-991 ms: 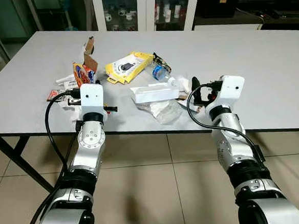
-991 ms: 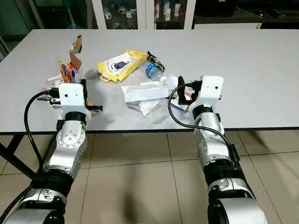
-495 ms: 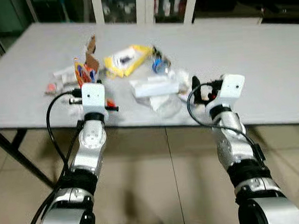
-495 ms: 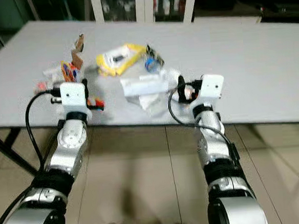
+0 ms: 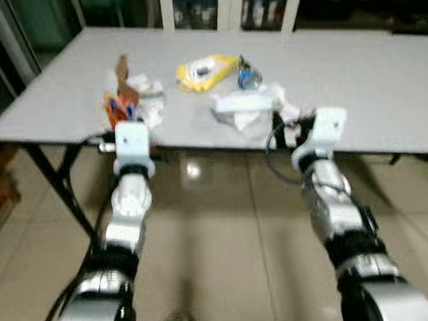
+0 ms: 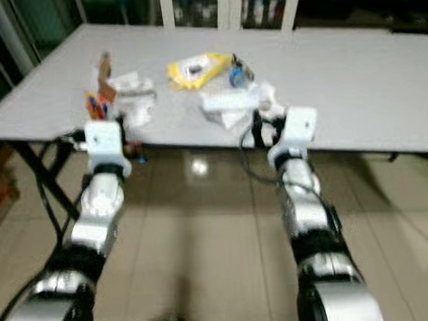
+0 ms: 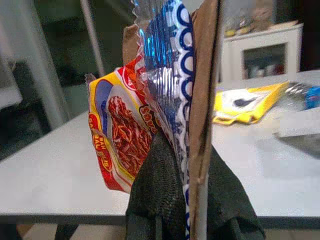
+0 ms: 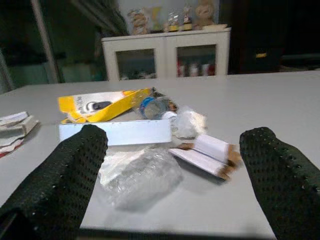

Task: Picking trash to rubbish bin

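My left gripper (image 7: 187,150) is shut on a red and yellow snack wrapper (image 7: 125,130) with a silver and blue lining, pressed against a strip of brown cardboard (image 7: 202,100). In the eye views this bundle (image 5: 120,107) stands upright at the table's front left edge, just above the left wrist. My right gripper (image 8: 175,135) is open, level with the table's front edge, with nothing between its fingers. Just beyond it on the table lie crumpled clear plastic (image 8: 140,175), a folded white card (image 8: 207,155), a long white box (image 5: 241,102), a blue bottle (image 5: 246,77) and a yellow package (image 5: 206,69).
The grey table (image 5: 362,69) stretches away to the right. Its dark leg (image 5: 58,186) slants down at the left. White papers (image 5: 147,99) lie beside the held wrapper. Glass-door cabinets (image 5: 225,5) stand behind the table. Glossy tiled floor (image 5: 228,262) lies under my arms.
The whole view has drawn back from the table and blurred, so the camera moved. Both wrists now sit at the table's front edge rather than over it. The left gripper still holds the wrapper.
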Motion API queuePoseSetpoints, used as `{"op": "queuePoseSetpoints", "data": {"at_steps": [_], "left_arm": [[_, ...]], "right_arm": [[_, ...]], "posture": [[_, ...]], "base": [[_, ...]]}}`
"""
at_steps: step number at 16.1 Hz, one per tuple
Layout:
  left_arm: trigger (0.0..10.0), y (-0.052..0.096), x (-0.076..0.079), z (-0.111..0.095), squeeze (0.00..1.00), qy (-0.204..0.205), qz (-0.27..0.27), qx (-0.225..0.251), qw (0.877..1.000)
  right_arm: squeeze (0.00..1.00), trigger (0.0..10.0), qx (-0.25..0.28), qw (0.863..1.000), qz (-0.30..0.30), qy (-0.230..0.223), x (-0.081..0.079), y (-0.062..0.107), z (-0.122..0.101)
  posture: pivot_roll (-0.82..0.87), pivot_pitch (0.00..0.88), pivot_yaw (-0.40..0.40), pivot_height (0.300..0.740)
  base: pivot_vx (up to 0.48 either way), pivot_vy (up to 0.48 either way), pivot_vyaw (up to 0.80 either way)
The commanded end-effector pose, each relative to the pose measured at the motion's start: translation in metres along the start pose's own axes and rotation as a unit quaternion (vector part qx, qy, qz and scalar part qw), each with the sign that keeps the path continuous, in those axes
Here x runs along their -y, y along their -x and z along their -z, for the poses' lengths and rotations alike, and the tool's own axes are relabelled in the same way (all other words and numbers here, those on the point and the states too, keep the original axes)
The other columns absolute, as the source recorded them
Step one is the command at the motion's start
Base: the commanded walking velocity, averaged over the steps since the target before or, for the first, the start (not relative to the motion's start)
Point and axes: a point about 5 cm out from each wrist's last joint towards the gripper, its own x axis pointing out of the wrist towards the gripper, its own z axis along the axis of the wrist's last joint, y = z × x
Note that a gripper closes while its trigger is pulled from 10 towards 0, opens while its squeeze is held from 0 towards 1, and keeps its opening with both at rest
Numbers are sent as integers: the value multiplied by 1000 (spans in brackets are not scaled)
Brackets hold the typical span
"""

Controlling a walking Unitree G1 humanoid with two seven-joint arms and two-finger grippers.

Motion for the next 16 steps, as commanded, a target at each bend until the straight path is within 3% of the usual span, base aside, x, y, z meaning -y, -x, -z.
{"op": "queuePoseSetpoints", "data": {"at_steps": [1,12,16], "left_arm": [[10000,0,1,-1,0,-1,1,2,1000],[10000,0,1,0,0,1,0,0,1000],[10000,0,2,0,0,1,2,0,1000]], "right_arm": [[0,10000,4,1000,-1,1,0,-1,-3],[0,10000,0,1000,-6,14,-1,-1,-3],[0,10000,-6,1000,-11,23,-4,-1,-1]], "posture": [[25,0,-39,740],[23,0,-38,740],[26,0,-37,740]], "base": [[0,0,0],[0,0,0],[0,0,713]]}}
